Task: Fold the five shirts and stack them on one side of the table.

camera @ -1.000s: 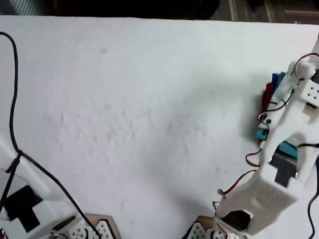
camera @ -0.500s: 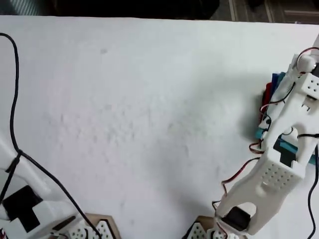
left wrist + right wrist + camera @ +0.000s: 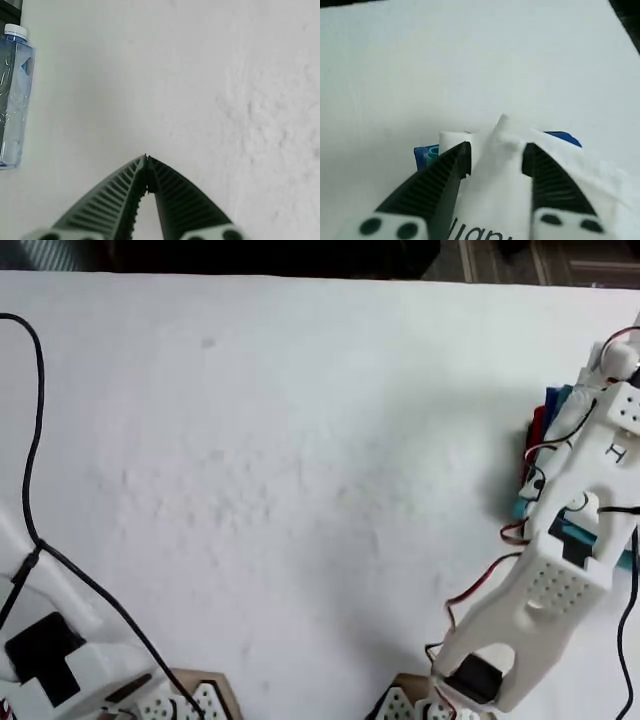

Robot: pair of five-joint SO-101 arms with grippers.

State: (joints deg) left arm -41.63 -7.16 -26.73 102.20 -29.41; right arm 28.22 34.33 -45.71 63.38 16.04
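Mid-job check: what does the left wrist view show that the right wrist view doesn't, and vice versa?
Left wrist view: the left gripper, shut, and a capped water bottle near the table's edge. Right wrist view: the right gripper astride a white shirt atop blue and teal shirts. Both: bare white table.

The folded shirts (image 3: 537,435) are lying stacked at the table's (image 3: 300,440) right edge (blue, red, teal edges showing), a white shirt (image 3: 495,175) sitting on top.
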